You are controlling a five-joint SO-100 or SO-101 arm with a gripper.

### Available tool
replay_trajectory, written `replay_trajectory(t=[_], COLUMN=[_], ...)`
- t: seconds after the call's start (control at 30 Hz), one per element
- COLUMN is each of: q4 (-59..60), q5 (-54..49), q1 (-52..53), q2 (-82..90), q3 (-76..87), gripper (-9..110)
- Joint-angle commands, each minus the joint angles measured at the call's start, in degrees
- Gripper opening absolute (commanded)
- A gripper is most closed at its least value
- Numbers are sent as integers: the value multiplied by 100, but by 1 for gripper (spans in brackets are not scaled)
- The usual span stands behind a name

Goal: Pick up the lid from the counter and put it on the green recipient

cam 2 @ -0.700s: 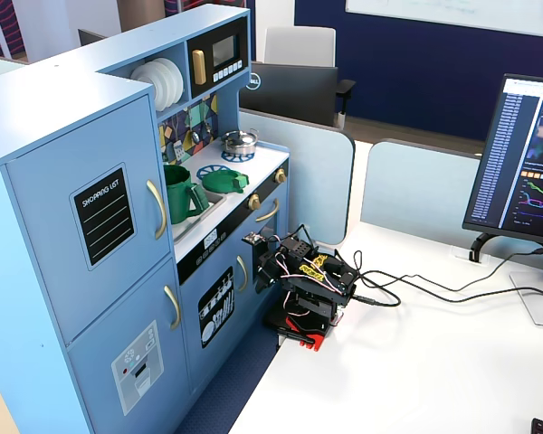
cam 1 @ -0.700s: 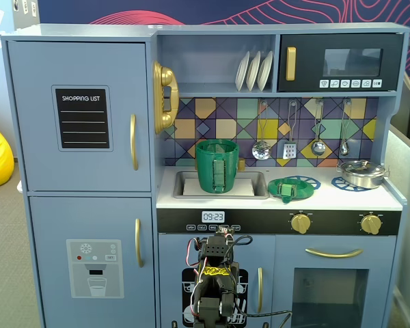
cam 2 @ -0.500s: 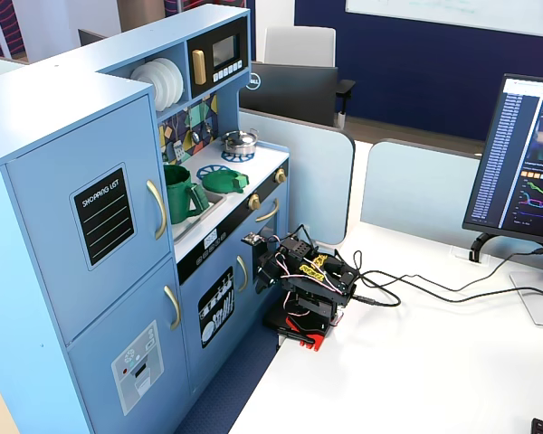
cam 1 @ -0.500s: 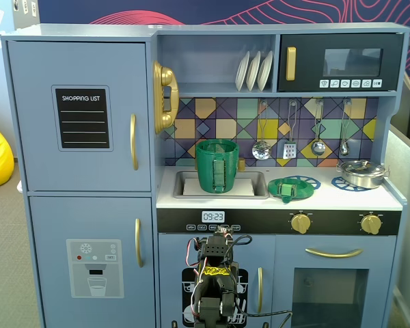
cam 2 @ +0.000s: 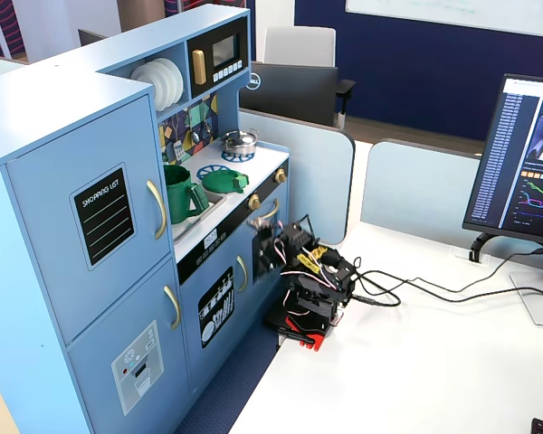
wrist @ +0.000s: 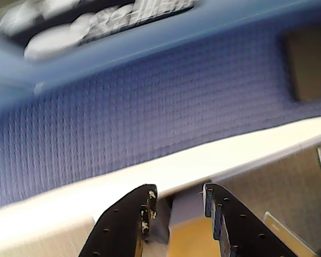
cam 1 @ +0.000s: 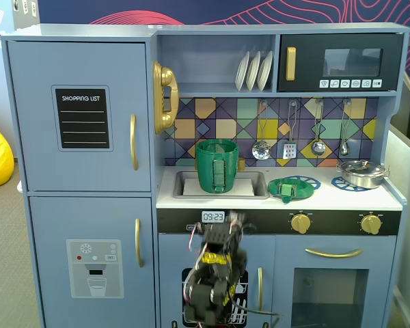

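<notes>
1 lid, 1 green recipient

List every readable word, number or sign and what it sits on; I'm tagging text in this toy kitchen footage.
"SHOPPING LIST": black board on the fridge door, also legible in the angled fixed view.
"09:23": small clock display under the counter.
"DELL": logo on the dark monitor back behind the kitchen.
Microwave button icons, dispenser panel and the computer screen: too small to read.

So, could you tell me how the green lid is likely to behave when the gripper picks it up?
The lid looks like thin moulded plastic, so it is probably light and stiff. Its raised square knob should offer flat faces to pinch. It seems to rest tilted on the blue burner ring, so a nudge might make it slide.
</notes>
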Motion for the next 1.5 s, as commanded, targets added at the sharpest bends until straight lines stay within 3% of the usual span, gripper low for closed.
replay_trajectory(t=[0.0, 0.1, 0.27, 0.4, 0.67, 1.47], q4=[-457, -1257, -4342, -5713, -7110, -7866], q5=[-545, -369, -308, -352, -396, -387], q1=[870, 1389, 1916, 1969, 2074, 1951], q2=[-1020, -1274, -1125, -1143, -2030, -4887], q3=[-2312, -2979, -2285, -1872, -1582, -3173], gripper=[0, 12, 37, 48, 46, 37])
